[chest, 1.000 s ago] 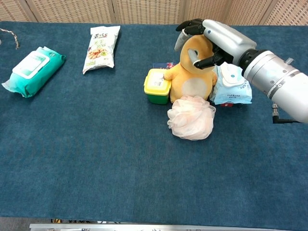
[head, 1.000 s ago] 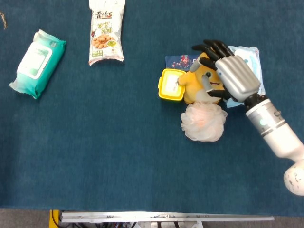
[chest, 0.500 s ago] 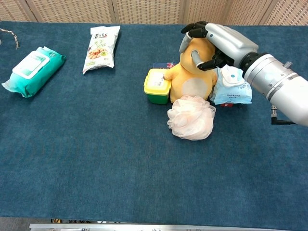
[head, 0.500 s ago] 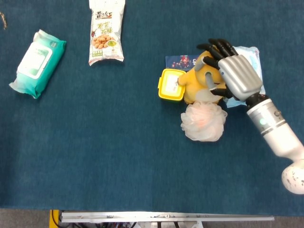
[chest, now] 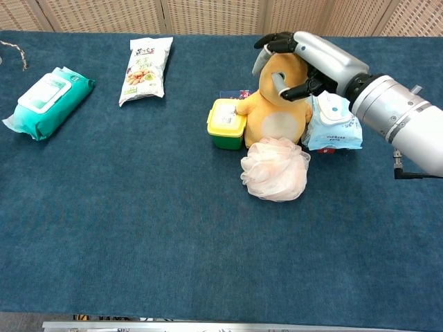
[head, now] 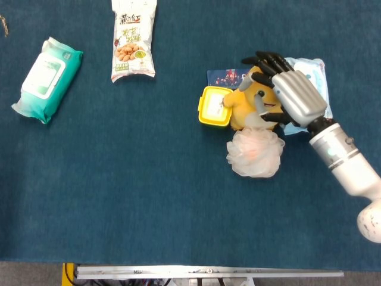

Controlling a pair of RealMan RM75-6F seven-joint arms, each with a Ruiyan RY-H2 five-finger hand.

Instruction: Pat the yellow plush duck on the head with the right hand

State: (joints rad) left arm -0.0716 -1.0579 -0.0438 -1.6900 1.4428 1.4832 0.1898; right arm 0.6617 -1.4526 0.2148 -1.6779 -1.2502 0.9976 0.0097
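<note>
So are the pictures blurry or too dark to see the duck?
No: in the head view the duck is sharp and evenly lit, though the right hand hides part of its head. In the chest view the duck is sharp too, with soft light, only faint shadows on the table and a mild shine on the hand's silver back.

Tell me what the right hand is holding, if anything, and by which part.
Nothing is held. The right hand lies over the head of the yellow plush duck, fingers draped across the top, not closed around it.
</note>
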